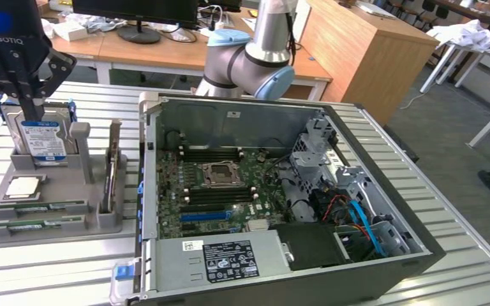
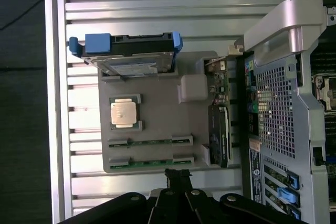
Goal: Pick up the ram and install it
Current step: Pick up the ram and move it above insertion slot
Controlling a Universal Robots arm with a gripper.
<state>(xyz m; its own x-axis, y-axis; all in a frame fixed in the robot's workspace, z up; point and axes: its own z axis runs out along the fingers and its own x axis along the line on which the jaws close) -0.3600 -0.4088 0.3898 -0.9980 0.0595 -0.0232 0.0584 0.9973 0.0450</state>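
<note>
- Exterior view: the gripper hangs over the back end of the grey holder tray, in front of the hard drive. "ROBOTIQ" is printed in white on its black body.
- Fingers are pressed together, with nothing between them.
- The ram stands on its long edge in the tray slot nearest the tray's front edge, well apart from the gripper. The second green stick stands in the slot just behind it, parallel. No sticker text is readable on either.
- A CPU chip sits in its recess between the sticks and the hard drive. The drive stands upright in a blue caddy; its blue-and-white label is not legible.
- The open computer case is on the exterior view's right of the tray. The power supply carries a black label and a small white one, both too small to read.
- Wrist view: the closed fingertips are empty, just beyond the tray edge beside the ram.
- The second green stick, CPU chip and hard drive lie beyond. The computer case wall runs alongside.
</note>
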